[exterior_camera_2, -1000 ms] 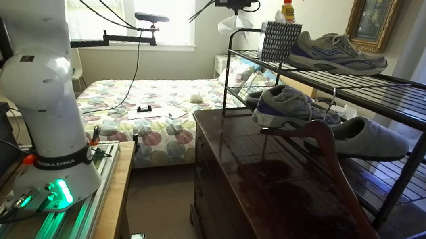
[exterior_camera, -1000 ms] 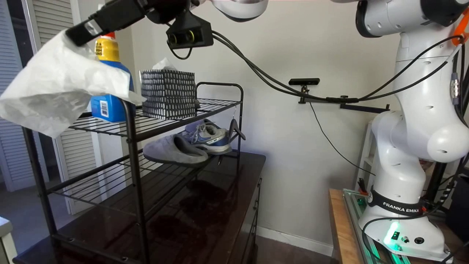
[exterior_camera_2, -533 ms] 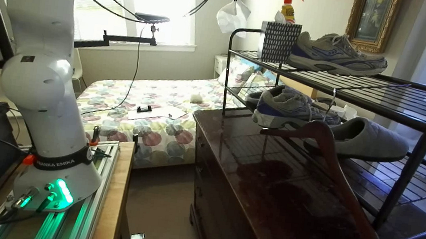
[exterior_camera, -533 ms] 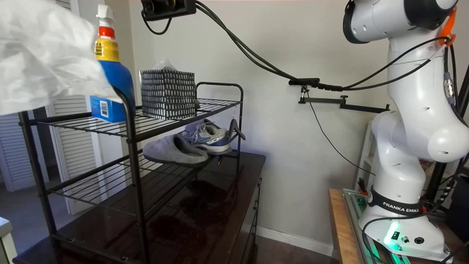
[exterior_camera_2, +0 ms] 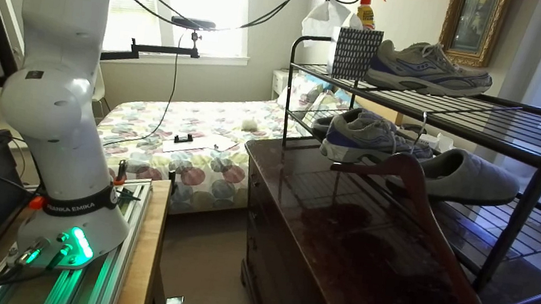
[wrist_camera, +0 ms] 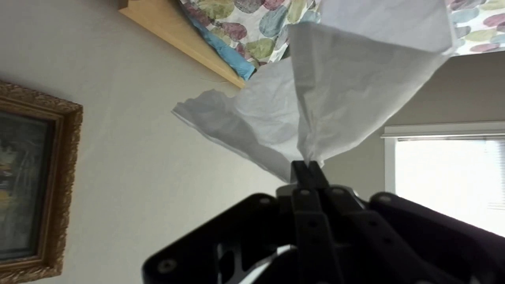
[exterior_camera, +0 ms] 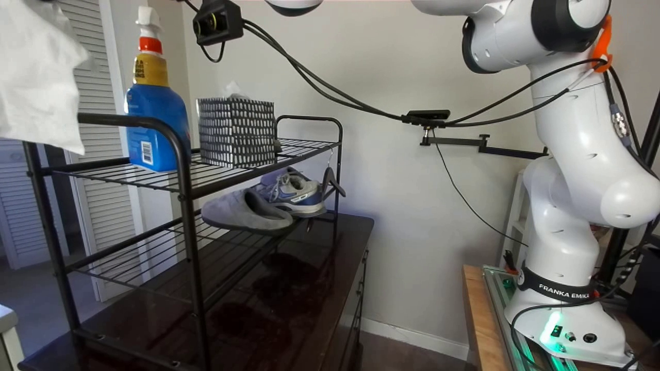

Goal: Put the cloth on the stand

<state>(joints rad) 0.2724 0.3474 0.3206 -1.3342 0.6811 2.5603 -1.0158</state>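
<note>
The pincer (wrist_camera: 307, 163) dangles cloth (wrist_camera: 351, 83) near the stand's (exterior_camera: 191, 247) end rail (exterior_camera: 118, 120).

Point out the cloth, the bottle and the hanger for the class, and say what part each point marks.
Cloth (wrist_camera: 351, 83): wrist view, on its shaded, hanging fold.
Bottle (exterior_camera: 155, 100): an exterior view, on its blue body.
Hanger (exterior_camera_2: 426, 217): an exterior view, on its long sloping arm.

White lettering on the black band (exterior_camera: 558, 290) around the robot base (exterior_camera: 578, 322) reads "FRANKA EMIKA".
</note>
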